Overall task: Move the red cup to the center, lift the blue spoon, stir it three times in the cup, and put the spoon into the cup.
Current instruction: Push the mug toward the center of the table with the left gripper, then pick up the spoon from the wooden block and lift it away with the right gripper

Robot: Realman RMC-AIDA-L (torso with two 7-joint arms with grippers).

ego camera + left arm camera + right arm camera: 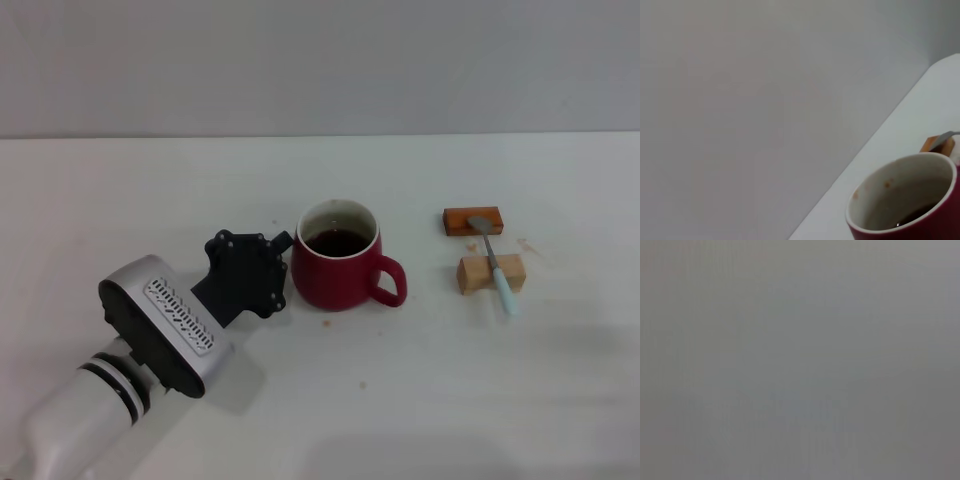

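The left gripper (283,262) is placed against the red cup (338,268); its jaw state cannot be told.

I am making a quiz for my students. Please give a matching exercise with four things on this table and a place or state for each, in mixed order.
Things:
1. red cup
2. blue spoon
3. left gripper
4. orange block

Descriptions:
A. lies across two blocks
B. holds dark liquid
C. farthest back, under the spoon's bowl
D. beside the cup, opposite its handle

Pairs: 1-B, 2-A, 3-D, 4-C
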